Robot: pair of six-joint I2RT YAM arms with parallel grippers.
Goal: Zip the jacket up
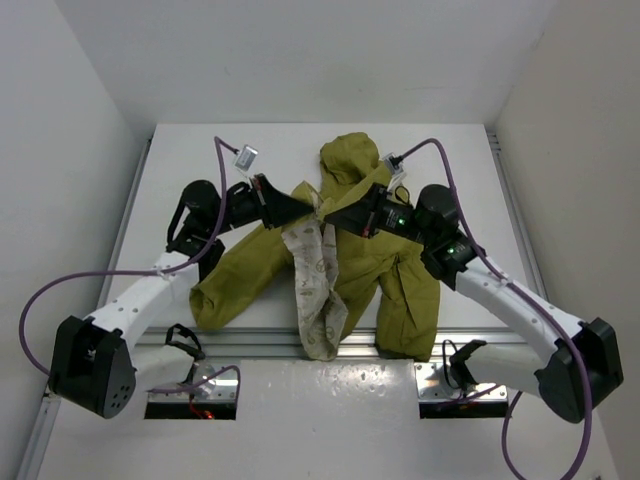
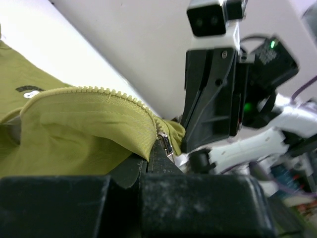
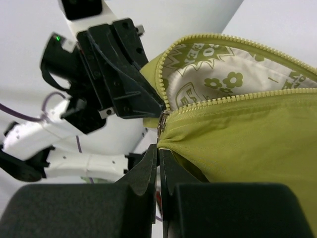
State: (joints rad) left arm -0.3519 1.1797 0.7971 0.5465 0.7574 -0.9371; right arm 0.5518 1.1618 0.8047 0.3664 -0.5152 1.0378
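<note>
the olive-green hooded fabric jacket lies spread on the flat white table, with its hood toward the far edge and its hem toward the arms. its lower part and a long strip of cream printed lining reach the near edge and hang over the grey metal rail. plain white walls stand close along both sides and the back of the table. bare tabletop shows to the left and right of the jacket and beyond the hood.

the black left gripper and the black right gripper meet tip to tip over the jacket's chest, nearly touching. in the left wrist view the left fingers are pressed together on green cloth at the small metal zipper slider. whether they also catch the slider's pull cannot be told. in the right wrist view the right fingers are closed to a thin slit, pinching the green edge just under the slider. above it the zipper teeth part, and the lining shows between them.
</note>
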